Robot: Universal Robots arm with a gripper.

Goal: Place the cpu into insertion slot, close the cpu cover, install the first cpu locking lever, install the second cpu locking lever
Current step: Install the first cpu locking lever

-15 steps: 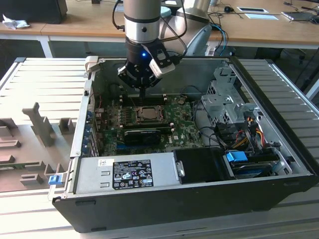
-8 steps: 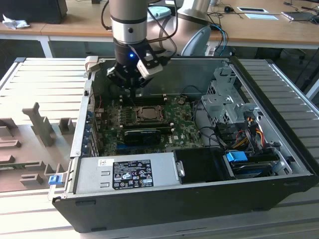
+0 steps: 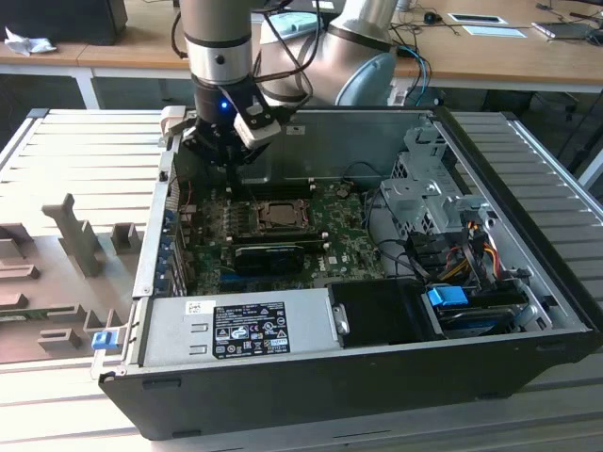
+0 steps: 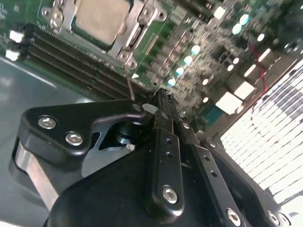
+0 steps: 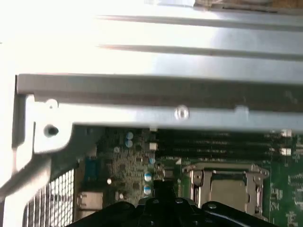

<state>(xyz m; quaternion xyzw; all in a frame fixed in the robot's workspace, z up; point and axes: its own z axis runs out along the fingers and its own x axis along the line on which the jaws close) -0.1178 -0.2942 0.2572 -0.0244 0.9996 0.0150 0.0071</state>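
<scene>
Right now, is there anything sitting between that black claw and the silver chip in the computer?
Nothing visible does. The gripper hovers inside the open case, off to one side of the socket. The cpu already lies in the socket with the cpu cover framing it. Between them the second wrist view shows low memory slots and bare board.

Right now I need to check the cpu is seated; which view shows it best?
The first wrist view: the cpu faces the camera within the cpu cover. The second wrist view cuts the cpu off at the picture's edge; the exterior view shows it small.
</scene>
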